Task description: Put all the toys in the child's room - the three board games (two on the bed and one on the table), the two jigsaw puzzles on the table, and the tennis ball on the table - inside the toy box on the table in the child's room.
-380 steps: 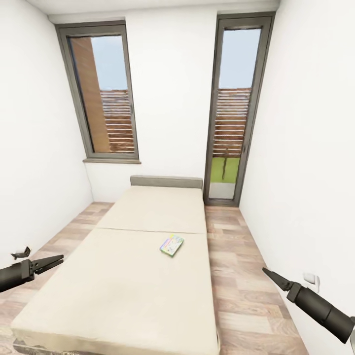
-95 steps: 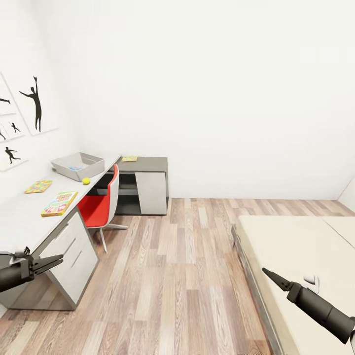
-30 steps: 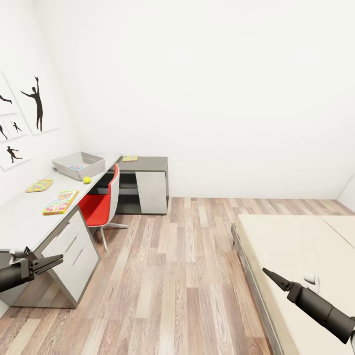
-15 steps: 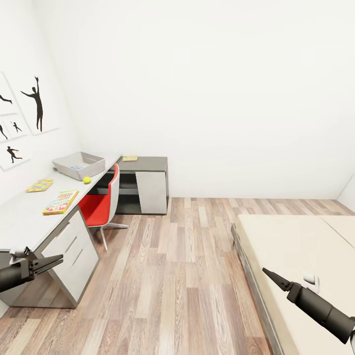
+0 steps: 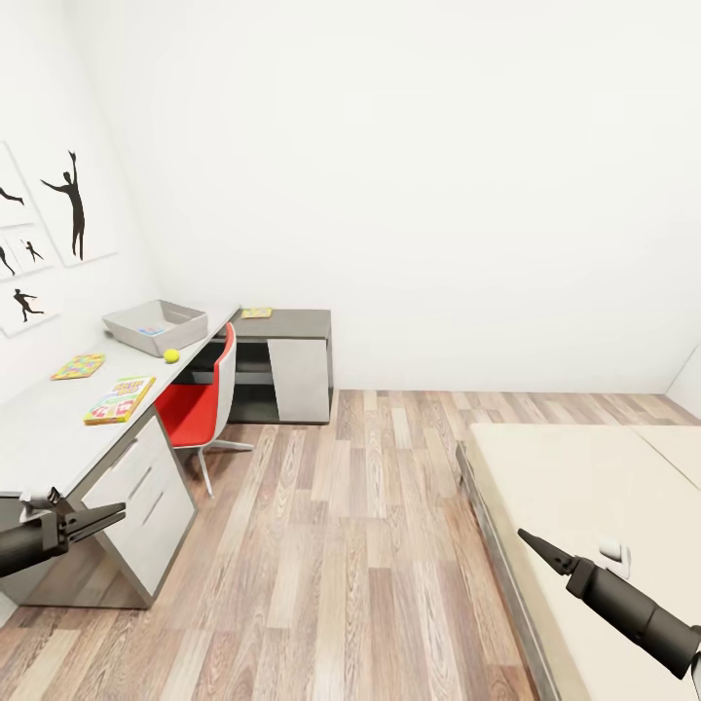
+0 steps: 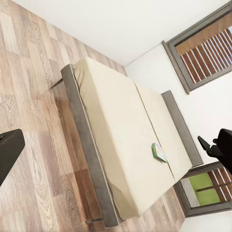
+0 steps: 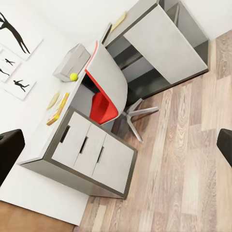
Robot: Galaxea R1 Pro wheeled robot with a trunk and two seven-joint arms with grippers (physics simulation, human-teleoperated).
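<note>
Both the left gripper (image 5: 102,514) and right gripper (image 5: 537,545) look open and empty. The yellow-green tennis ball (image 5: 171,355) sits at the light-grey table's (image 5: 39,428) front edge beside the grey flared toy box (image 5: 156,325). A clumsy nudge could roll it off.

game box on the desk (image 5: 119,399): coloured lettering on a yellow, green and red lid, too small to read
puzzle square on the desk (image 5: 78,366): mosaic pattern, no words legible
flat item on the side cabinet (image 5: 257,313): print too small to read
game box on the bed (image 6: 158,152): pale lid with green edge, markings too small to read
wall pictures (image 5: 72,204): black silhouettes of figures, no writing
</note>
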